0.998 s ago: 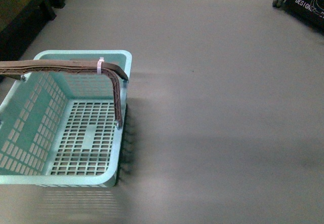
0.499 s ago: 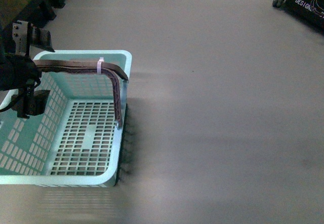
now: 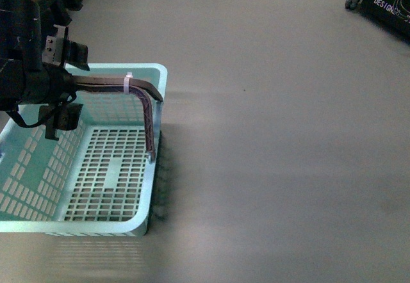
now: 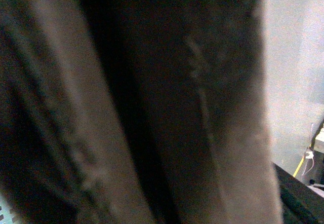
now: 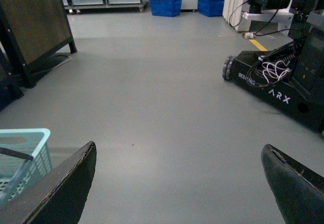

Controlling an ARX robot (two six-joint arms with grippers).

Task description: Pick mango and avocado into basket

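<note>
The light teal basket [image 3: 77, 226] is sitting upright on the grey floor [image 3: 288, 168] at the near left, showing its slotted grid walls and bottom. Its brown handle [image 3: 150, 120] is standing raised across it, a white clip [image 3: 127, 82] wrapping the top bar.

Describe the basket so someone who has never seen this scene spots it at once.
On the bare grey floor, look to the robot's left, beneath its left end effector. There stands the basket: light teal plastic with slotted walls and floor, empty. Its brown swing handle with a white clip sets it apart from the dark blue crates far off.
</note>
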